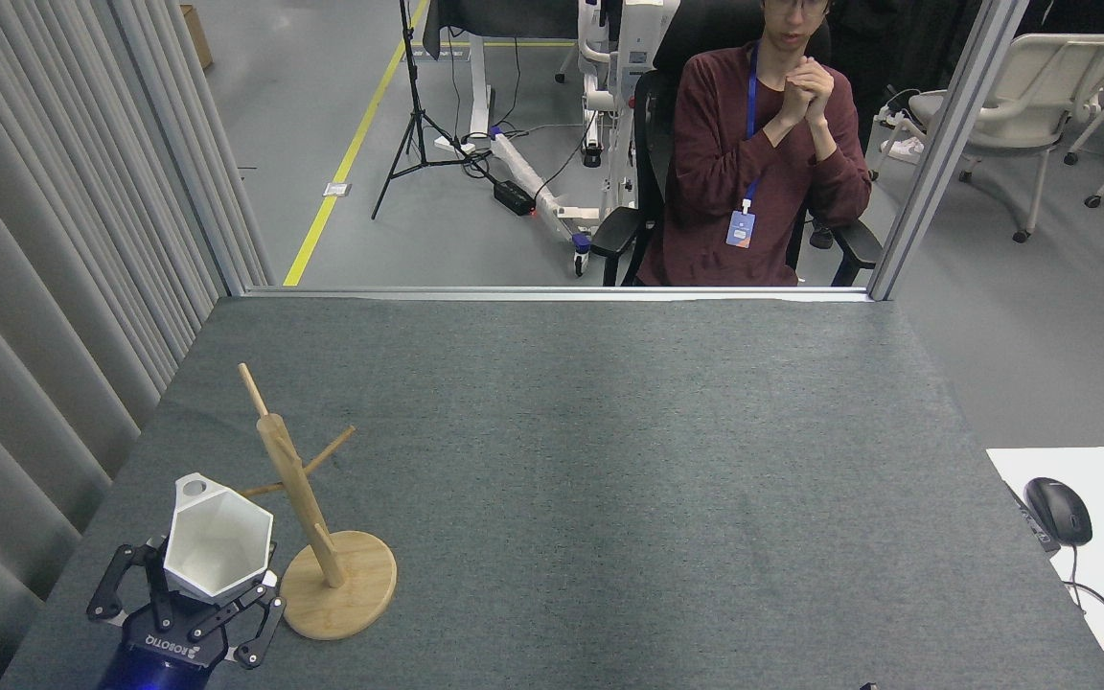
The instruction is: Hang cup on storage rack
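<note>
One white faceted cup (218,539) sits clamped between the fingers of the left gripper (190,604), just left of the single wooden mug tree (308,517), overlapping one of its pegs. The right gripper is out of view.

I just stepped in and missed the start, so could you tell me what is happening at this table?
The robot's left pincer holds a white cup, mouth up, with its holed tab handle at the far upper left. The cup is just left of the wooden storage rack standing on the grey table, and hides the tip of the rack's left peg. It is not hung on any peg yet. The right pincer is out of view. A person sits beyond the table with hands clasped, touching nothing.
</note>
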Available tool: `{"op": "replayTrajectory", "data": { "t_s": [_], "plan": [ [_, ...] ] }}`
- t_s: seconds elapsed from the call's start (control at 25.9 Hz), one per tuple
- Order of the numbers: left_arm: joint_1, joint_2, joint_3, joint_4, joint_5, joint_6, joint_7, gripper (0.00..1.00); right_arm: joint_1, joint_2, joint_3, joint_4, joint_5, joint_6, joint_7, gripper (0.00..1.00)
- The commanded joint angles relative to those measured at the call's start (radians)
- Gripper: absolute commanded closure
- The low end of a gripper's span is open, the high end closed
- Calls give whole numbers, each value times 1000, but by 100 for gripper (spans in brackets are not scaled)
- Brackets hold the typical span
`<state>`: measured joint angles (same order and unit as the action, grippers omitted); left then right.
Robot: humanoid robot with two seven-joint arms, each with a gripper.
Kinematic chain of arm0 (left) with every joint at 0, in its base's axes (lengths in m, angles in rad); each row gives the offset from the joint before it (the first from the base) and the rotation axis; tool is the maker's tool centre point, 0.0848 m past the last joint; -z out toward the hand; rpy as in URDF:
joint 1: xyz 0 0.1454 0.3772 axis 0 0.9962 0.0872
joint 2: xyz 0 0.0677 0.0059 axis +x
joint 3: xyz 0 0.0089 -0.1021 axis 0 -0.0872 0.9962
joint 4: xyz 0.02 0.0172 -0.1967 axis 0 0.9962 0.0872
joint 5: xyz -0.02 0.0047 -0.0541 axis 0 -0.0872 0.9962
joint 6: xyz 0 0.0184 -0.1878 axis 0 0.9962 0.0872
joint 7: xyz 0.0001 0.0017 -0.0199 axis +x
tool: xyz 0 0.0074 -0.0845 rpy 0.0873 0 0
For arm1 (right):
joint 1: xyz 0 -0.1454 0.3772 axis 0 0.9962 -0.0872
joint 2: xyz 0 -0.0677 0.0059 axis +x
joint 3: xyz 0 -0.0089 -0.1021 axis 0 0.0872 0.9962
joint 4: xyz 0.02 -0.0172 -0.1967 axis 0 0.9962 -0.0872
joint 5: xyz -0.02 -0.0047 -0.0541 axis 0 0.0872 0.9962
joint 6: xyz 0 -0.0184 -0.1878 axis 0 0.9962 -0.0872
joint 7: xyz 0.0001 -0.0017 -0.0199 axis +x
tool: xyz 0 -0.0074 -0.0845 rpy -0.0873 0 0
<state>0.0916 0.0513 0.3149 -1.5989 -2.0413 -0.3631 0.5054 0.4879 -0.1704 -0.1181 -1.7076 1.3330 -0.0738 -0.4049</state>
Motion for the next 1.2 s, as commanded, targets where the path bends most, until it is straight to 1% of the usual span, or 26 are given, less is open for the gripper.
{"op": "replayTrajectory", "data": {
  "t_s": [0.0, 0.19, 0.31, 0.35, 0.39, 0.43, 0.46, 0.54, 0.58, 0.66, 0.73, 1.04, 1.16],
  "plan": [
    [-3, 28, -39, 4, -2, -2, 4, 83, 0, 0, 0, 0, 0, 0, 0, 2],
    [-26, 41, -50, 37, -39, -2, 4, 82, 0, 0, -2, 0, -2, 0, 0, 2],
    [-35, 42, -56, 46, -53, -2, 4, 80, 0, 2, -2, 0, -2, 0, -2, 2],
    [-38, 42, -56, 51, -54, -2, 4, 78, -2, 5, -2, 2, -2, 0, -2, 2],
    [-41, 41, -56, 54, -54, -2, 4, 72, -2, 8, -2, 2, -2, 0, -2, 2],
    [-49, 41, -56, 62, -54, 0, 4, 62, -2, 8, -2, 2, -2, 0, -2, 2],
    [-55, 41, -56, 71, -57, 3, 5, 48, 0, 9, -2, 3, -2, 0, -2, 2],
    [-61, 41, -54, 80, -71, 7, 5, 22, 0, 9, -2, 6, -2, -1, -3, 2],
    [-61, 41, -54, 80, -73, 7, 7, 15, 0, 9, -2, 6, -2, -1, -3, 2],
    [-59, 42, -54, 80, -73, 7, 12, 5, -2, 8, -2, 6, -2, -1, -5, 2],
    [-59, 42, -54, 79, -73, 7, 15, 2, -2, 9, -2, 6, -2, -1, -5, 2],
    [-55, 42, -54, 62, -73, 6, 18, 1, -2, 9, -2, 6, -2, -1, -5, 2],
    [-46, 41, -54, 36, -73, 4, 19, 1, -2, 9, -2, 6, -3, -1, -6, 2]
  ]
}}
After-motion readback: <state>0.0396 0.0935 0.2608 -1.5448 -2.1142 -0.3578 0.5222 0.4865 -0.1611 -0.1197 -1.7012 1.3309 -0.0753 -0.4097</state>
